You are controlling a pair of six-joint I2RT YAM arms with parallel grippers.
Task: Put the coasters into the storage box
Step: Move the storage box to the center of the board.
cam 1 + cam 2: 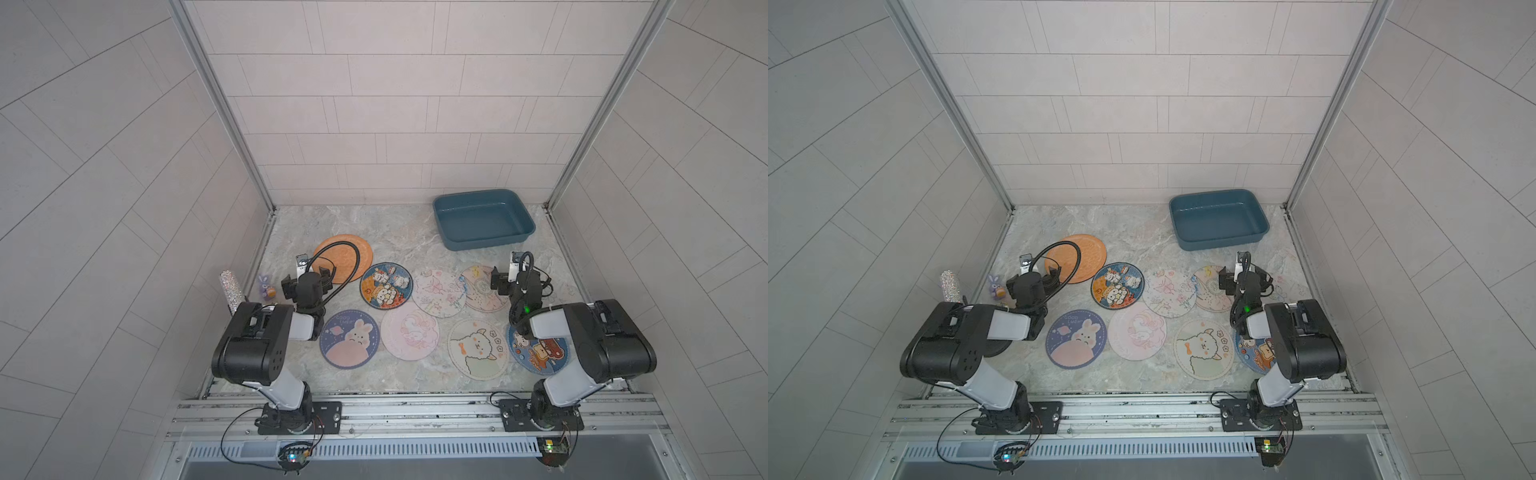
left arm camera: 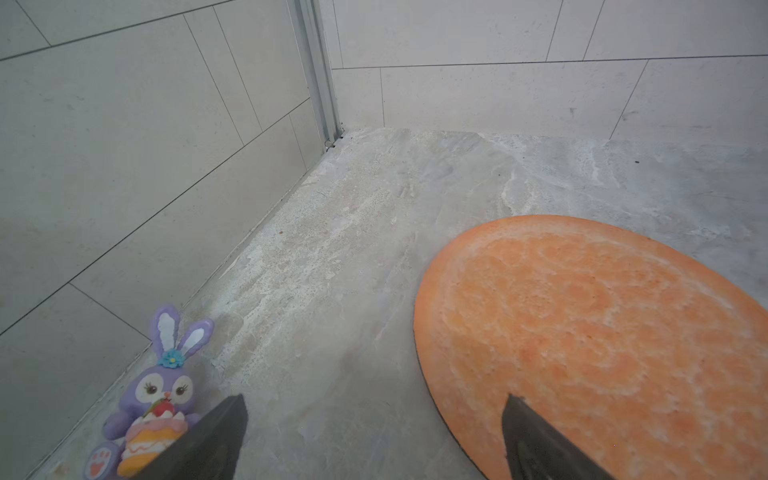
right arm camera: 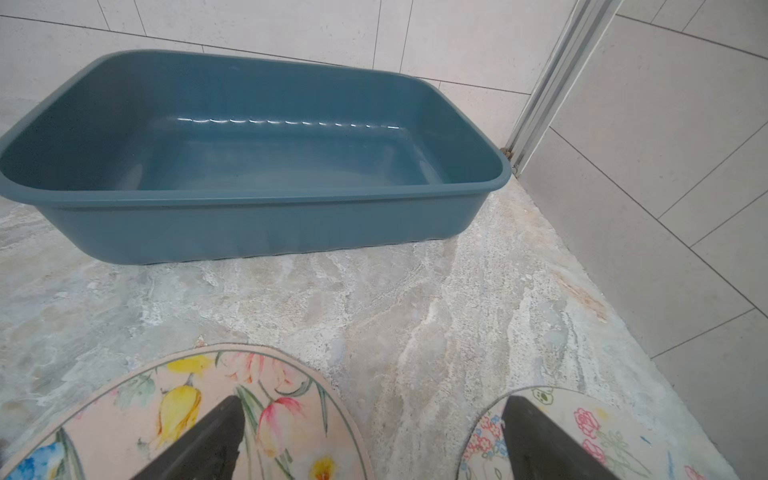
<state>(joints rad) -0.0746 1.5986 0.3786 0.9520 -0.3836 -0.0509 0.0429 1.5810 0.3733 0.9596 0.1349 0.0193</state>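
1. Storage box (image 1: 484, 245): teal, open side up, at the far right corner of the surface (image 1: 399, 241), close to the back wall. The right wrist view looks straight at it (image 3: 249, 224).
2. Coasters: all lie flat on the surface outside the box, in two loose rows between the box and the arm bases.
3. Far row, left to right: orange coaster (image 1: 363, 249), navy animal-group coaster (image 1: 386, 286), white butterfly coaster (image 1: 439, 291), tulip coaster (image 3: 137, 399), rose coaster (image 3: 590, 428). In both top views the rose coaster is mostly hidden by the right arm.
4. Near row, left to right: navy bunny coaster (image 1: 350, 338), pink unicorn coaster (image 1: 410, 330), alpaca coaster (image 1: 478, 348), navy toast coaster (image 1: 540, 353). The toast coaster is partly under the right arm.
5. The middle coasters touch or overlap at the edges.
6. Left gripper (image 2: 374, 404): fingers (image 2: 216, 436) are released, spread wide, with nothing between them. One is over the orange coaster's near edge, the other is beside the purple bunny figurine (image 2: 153, 395). Can't tell if it touches the coaster.
7. Right gripper (image 3: 374, 401): also released and spread wide. One finger is over the tulip coaster, one over the rose coaster, with bare surface between them. Can't tell if it touches either.
8. The figurine stands by the left wall, with a sparkly cylinder (image 1: 230, 291) just beside it.
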